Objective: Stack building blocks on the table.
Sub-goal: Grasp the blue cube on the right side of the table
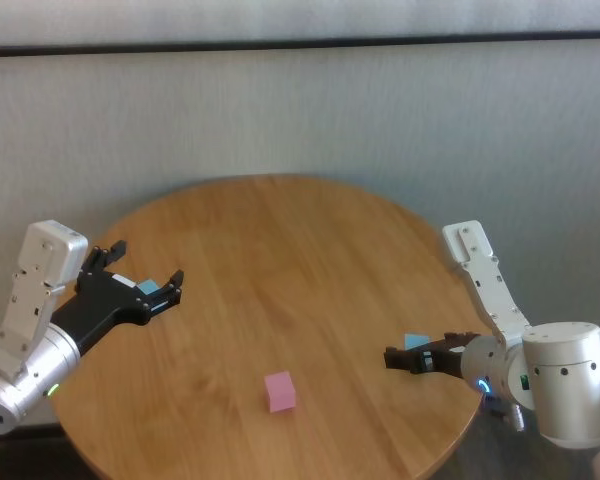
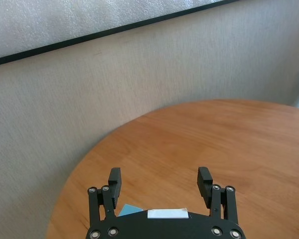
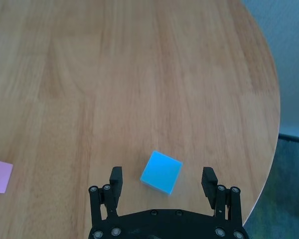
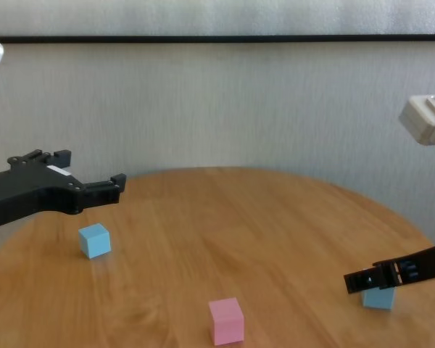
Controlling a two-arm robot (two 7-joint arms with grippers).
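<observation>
On the round wooden table (image 1: 280, 250) a pink block (image 1: 279, 391) stands near the front middle, also in the chest view (image 4: 226, 320). One light blue block (image 4: 94, 240) sits at the left. My left gripper (image 4: 90, 168) hovers open above it, and only a corner of that block (image 2: 128, 209) shows in the left wrist view. The other light blue block (image 3: 161, 172) sits at the right, near the table edge. My right gripper (image 3: 162, 175) is open and low, with its fingers on either side of this block, apart from it.
A grey wall stands close behind the table. The table's right edge (image 3: 274, 124) runs near the right blue block. Bare wood (image 4: 239, 217) lies between the three blocks.
</observation>
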